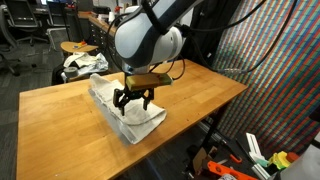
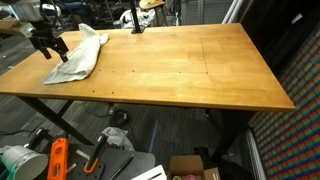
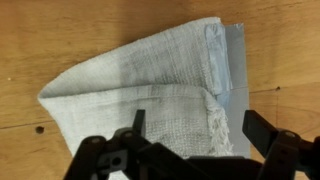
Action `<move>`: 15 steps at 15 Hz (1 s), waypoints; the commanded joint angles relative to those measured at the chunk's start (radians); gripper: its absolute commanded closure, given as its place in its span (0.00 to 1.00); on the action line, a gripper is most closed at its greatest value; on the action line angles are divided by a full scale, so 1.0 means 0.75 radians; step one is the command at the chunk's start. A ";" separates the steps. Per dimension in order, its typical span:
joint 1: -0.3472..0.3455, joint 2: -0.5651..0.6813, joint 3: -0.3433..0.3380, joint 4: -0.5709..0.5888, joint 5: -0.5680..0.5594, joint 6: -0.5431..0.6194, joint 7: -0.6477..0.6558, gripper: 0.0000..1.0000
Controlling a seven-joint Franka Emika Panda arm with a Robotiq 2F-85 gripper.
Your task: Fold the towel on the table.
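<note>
Wrist view: towel (image 3: pixel 150 95) flat on table (image 3: pixel 60 30), between parted fingers (image 3: pixel 262 130)

No words, brands, numbers or signs can be read in any of the views. The cardboard box (image 2: pixel 193 167) on the floor under the table (image 2: pixel 200 70) and the bright clutter (image 1: pixel 262 160) on the dark surface beside the table in an exterior view are too small and blurred to tell whether they carry any print
</note>
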 commanded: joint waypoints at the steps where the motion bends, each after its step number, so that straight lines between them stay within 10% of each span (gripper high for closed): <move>1: 0.030 -0.027 0.028 -0.056 0.039 0.151 -0.037 0.00; 15: 0.106 0.105 0.002 -0.014 -0.060 0.324 0.061 0.00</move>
